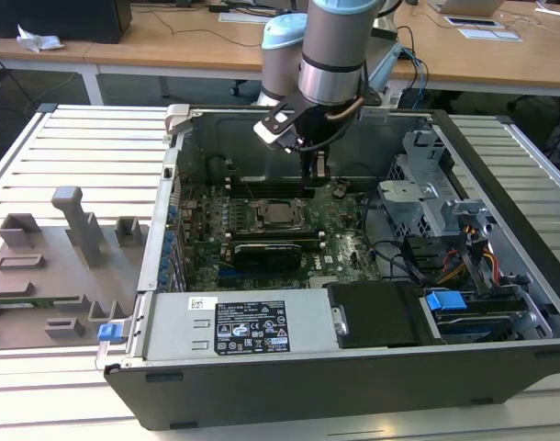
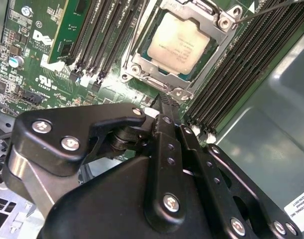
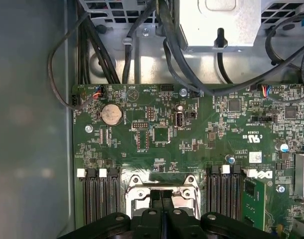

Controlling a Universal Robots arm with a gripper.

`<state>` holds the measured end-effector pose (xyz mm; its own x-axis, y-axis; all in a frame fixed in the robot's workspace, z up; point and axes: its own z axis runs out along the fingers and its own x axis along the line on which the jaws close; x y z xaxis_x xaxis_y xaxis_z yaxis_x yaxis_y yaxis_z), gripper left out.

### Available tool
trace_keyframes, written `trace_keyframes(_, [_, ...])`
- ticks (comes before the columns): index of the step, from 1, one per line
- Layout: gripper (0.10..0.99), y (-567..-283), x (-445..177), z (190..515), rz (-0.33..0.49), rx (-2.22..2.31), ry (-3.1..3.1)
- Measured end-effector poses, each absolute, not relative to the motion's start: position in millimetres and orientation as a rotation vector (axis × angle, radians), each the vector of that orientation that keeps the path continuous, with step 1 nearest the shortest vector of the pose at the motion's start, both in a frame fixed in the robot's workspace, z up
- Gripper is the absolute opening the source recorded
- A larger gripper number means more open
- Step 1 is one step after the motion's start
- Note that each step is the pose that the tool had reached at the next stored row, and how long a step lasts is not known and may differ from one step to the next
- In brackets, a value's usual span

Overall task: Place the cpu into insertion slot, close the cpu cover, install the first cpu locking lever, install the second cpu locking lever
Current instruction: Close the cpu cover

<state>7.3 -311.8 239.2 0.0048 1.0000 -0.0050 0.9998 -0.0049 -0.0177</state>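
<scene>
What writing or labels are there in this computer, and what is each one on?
Black sticker on the silver box: print too small to read.
White sticker beside it: too small to read.
White logo on the motherboard: a maker's mark, not quoted.
Small white markings across the motherboard: too small to read.
cpu top: faint engraving, unreadable.

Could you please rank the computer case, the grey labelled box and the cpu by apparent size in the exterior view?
Largest to smallest:
computer case
grey labelled box
cpu
</scene>
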Motion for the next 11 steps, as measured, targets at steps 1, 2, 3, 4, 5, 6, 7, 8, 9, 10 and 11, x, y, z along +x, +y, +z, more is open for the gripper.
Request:
trace_keyframes(1, [0.106,-311.8,6.7,239.1,0.025,-2.22,-2.21])
trace_keyframes(2, [0.106,-311.8,5.8,239.0,0.025,-2.22,-2.21])
trace_keyframes(3, [0.106,-311.8,5.3,238.9,0.025,-2.22,-2.21])
trace_keyframes(4, [0.106,-311.8,4.7,238.8,0.025,-2.22,-2.21])
trace_keyframes(5, [0.106,-311.8,4.1,238.7,0.025,-2.22,-2.21])
trace_keyframes(6, [0.106,-311.8,3.7,238.6,0.025,-2.22,-2.21])
trace_keyframes(7, [0.106,-311.8,3.2,238.5,0.025,-2.22,-2.21])
trace_keyframes(8, [0.106,-311.8,2.6,238.5,0.025,-2.22,-2.21])
trace_keyframes(9, [0.106,-311.8,2.1,238.4,0.025,-2.22,-2.21])
trace_keyframes(10, [0.106,-311.8,1.5,238.3,0.025,-2.22,-2.21])
trace_keyframes(11, [0.106,-311.8,0.9,238.2,0.025,-2.22,-2.21])
